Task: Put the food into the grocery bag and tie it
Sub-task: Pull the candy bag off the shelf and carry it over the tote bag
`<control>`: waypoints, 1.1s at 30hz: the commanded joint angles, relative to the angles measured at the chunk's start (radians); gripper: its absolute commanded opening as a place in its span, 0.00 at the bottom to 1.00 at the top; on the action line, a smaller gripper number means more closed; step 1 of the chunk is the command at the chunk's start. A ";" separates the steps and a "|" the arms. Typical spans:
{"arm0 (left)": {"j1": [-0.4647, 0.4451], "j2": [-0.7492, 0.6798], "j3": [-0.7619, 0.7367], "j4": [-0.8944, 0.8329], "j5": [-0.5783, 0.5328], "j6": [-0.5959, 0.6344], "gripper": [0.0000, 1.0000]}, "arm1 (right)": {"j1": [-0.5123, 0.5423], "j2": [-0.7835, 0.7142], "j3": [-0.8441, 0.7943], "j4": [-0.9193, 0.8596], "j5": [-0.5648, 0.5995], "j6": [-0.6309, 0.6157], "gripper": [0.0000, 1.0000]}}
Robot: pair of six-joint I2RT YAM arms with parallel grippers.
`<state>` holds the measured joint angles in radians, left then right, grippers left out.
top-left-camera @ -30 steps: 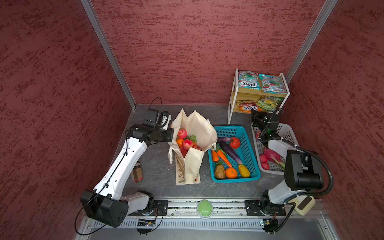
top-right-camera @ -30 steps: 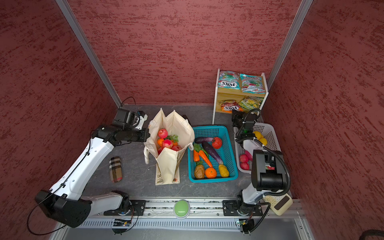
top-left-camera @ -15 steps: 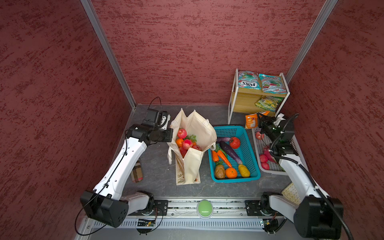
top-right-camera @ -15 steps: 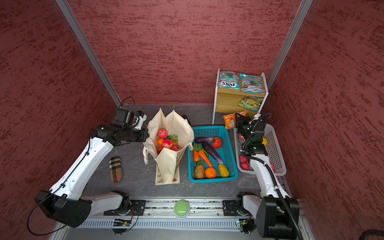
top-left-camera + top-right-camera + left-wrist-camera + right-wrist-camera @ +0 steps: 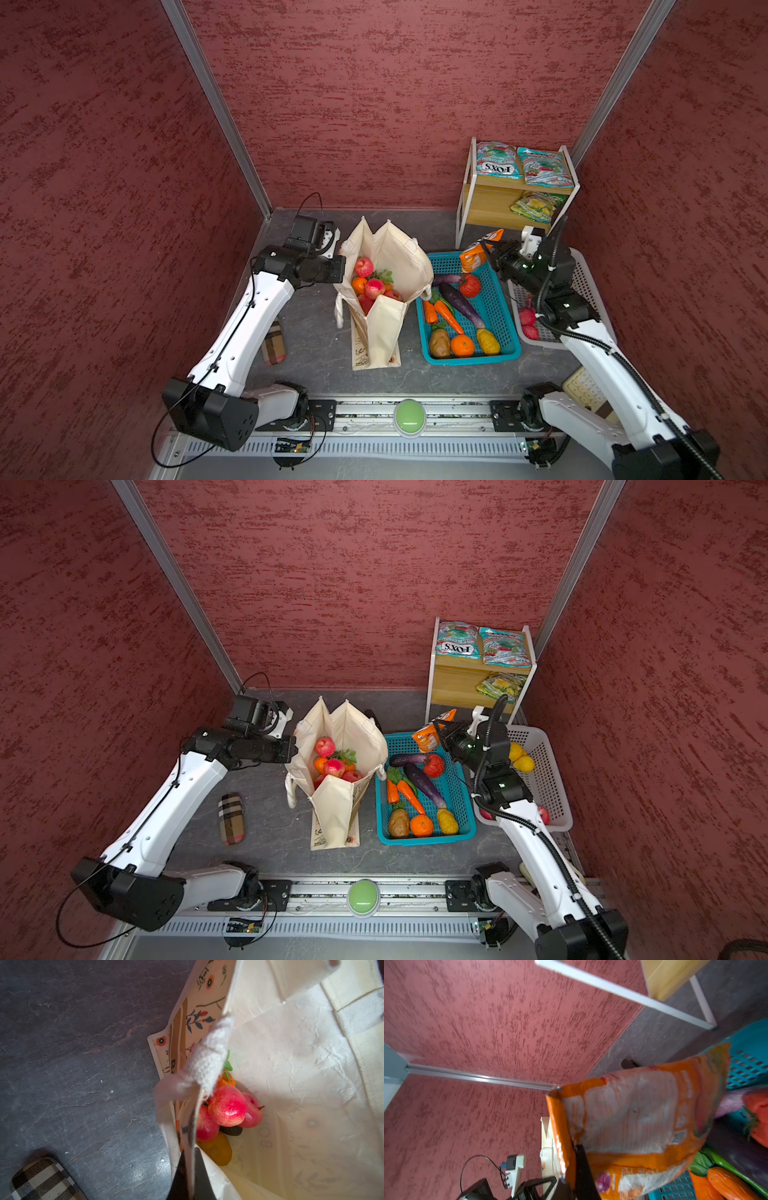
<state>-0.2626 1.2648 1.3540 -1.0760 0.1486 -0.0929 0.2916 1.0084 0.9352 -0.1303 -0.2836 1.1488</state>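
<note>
The cream grocery bag (image 5: 390, 266) (image 5: 345, 737) stands open at the table's middle. Red apples (image 5: 364, 266) (image 5: 226, 1107), an orange (image 5: 358, 285) and green leaves lie inside it. My left gripper (image 5: 343, 266) (image 5: 294, 748) (image 5: 190, 1155) is shut on the bag's left rim beside a white handle (image 5: 207, 1059), holding the mouth open. My right gripper (image 5: 488, 253) (image 5: 441, 734) (image 5: 574, 1147) is shut on an orange sweet packet (image 5: 476, 255) (image 5: 428, 733) (image 5: 633, 1115). The packet hangs in the air over the back right corner of the teal basket, right of the bag.
The teal basket (image 5: 473, 358) holds carrots, an aubergine, a tomato, a potato and an orange. A white basket (image 5: 548, 771) with fruit stands at the right. The back-right shelf (image 5: 498, 199) carries sweet packets (image 5: 498, 160). A checked case (image 5: 273, 344) lies left of the bag.
My right gripper has drawn the orange packet out of the shelf's lower level and carried it left and forward, over the teal basket's back corner. The left arm and bag have not moved.
</note>
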 commanded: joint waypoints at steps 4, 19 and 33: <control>0.002 -0.005 0.029 -0.015 -0.011 -0.003 0.00 | 0.146 0.097 0.200 -0.048 0.059 -0.142 0.00; 0.002 -0.025 0.014 -0.016 -0.011 -0.005 0.00 | 0.438 0.386 0.576 -0.192 0.051 -0.411 0.00; 0.002 -0.020 0.015 -0.009 -0.006 -0.005 0.00 | 0.585 0.582 0.818 -0.340 0.054 -0.534 0.00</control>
<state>-0.2626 1.2556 1.3560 -1.0855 0.1368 -0.0971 0.8566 1.5955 1.6783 -0.4530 -0.2352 0.6769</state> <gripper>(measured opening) 0.052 0.052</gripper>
